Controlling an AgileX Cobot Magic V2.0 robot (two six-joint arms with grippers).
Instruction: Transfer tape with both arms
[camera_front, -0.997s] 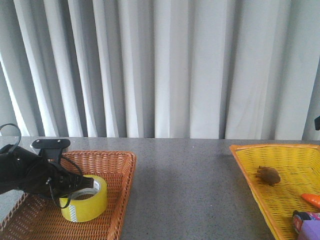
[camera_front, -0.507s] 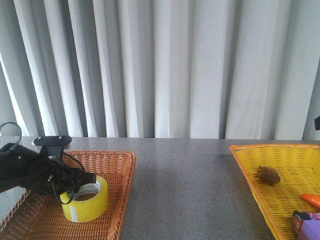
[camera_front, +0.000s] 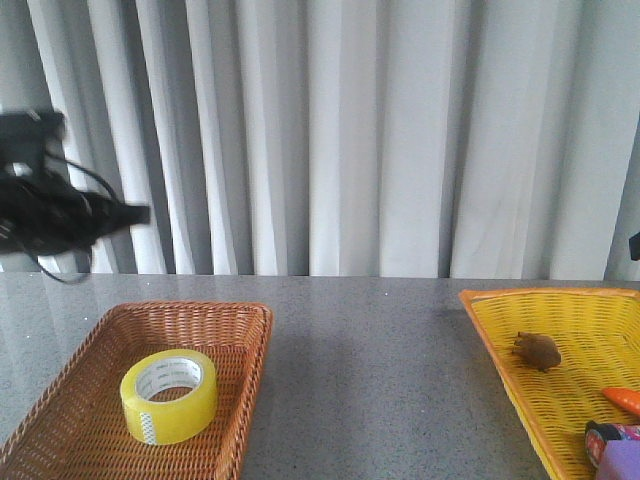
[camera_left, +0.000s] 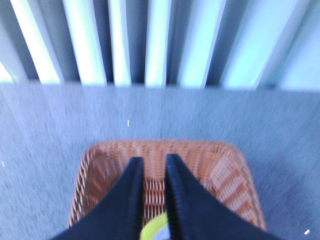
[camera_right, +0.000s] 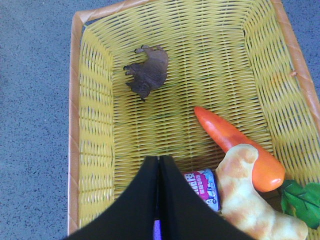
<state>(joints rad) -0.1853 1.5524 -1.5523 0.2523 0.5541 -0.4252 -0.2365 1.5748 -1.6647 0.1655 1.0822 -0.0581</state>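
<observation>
The yellow tape (camera_front: 168, 395) lies flat in the orange wicker basket (camera_front: 250, 345) at the front left of the table, with nothing touching it. My left arm is raised high at the far left and is blurred. Its gripper (camera_front: 140, 213) is well above the basket. In the left wrist view the left gripper (camera_left: 151, 160) has a narrow gap between its fingers and holds nothing. A sliver of the tape (camera_left: 154, 231) shows far below, inside the basket (camera_left: 160, 145). My right gripper (camera_right: 158, 159) is shut and empty, above the yellow basket (camera_right: 75, 125).
The yellow basket (camera_front: 500, 330) at the right holds a brown toy animal (camera_right: 148, 70), a carrot (camera_right: 235, 145), a pink printed can (camera_right: 202, 186) and a pale bread-like piece (camera_right: 250, 200). Grey tabletop lies between the baskets. A white curtain hangs behind the table.
My left gripper was down at the tape in the orange basket. It has risen quickly to well above the table without the tape, which stays in the basket.
</observation>
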